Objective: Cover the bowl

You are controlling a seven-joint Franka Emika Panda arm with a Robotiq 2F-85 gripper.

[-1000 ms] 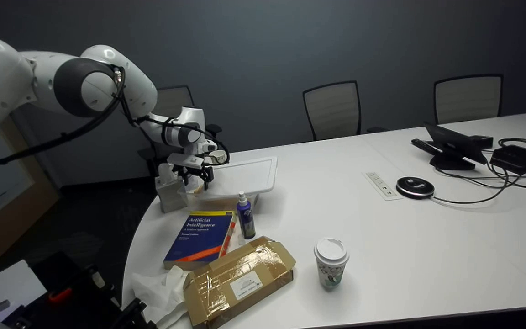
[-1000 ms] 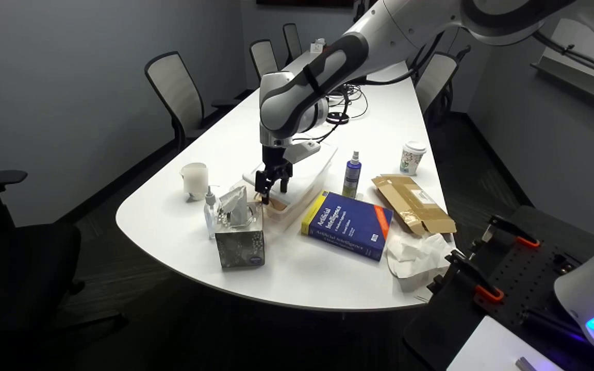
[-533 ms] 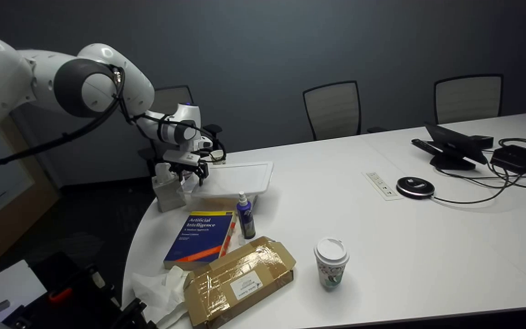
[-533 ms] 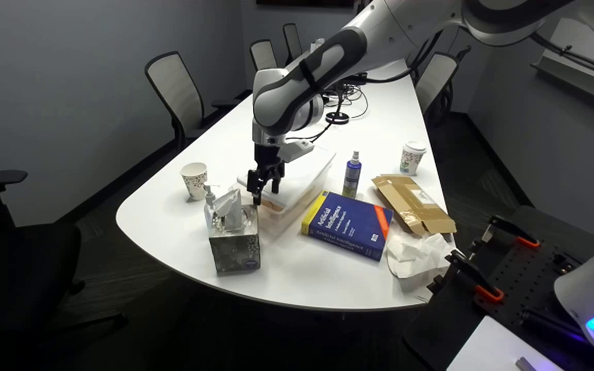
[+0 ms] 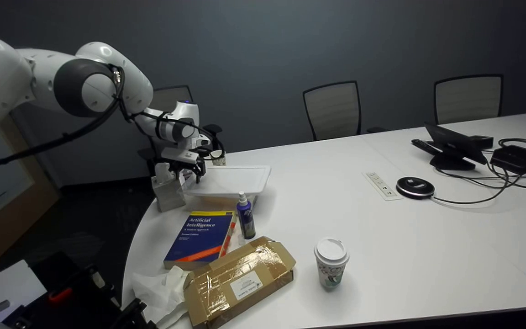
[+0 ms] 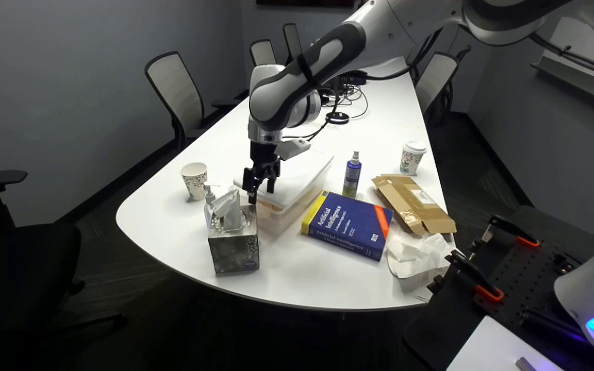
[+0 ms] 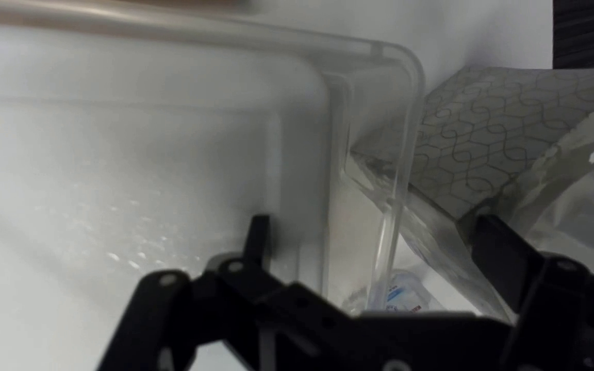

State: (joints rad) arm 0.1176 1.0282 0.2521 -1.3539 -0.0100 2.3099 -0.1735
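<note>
No bowl as such in view; I take the clear container (image 6: 297, 203) as the thing to cover, on the table (image 6: 173, 232) between the tissue box (image 6: 234, 252) off its end and the book (image 6: 348, 224) alongside; white lid (image 5: 226, 179) lies on top but out of register; wrist view shows its edge stopping short of the end rim, leaving a strip uncovered; my gripper (image 7: 374, 226) is spread, nothing pinched; inner finger (image 7: 258, 239) sits over the lid, just inside its edge ridge, outer finger (image 7: 500, 252) past the rim over the box; reads to me as hook-and-drag, that ridge serving as a ledge to pull the lid toward the box end, no grasp needed; can't tell if the fingertip actually bears on it; versus a second ago I'm farther toward that end and the lid has slid the same way; less of the brown patch (image 6: 271, 206) shows under its near edge in an exterior view; tissue box has shifted slightly outward too, probably nudged by me; book unmoved; little change over the last half second beyond a bit more slide.
</note>
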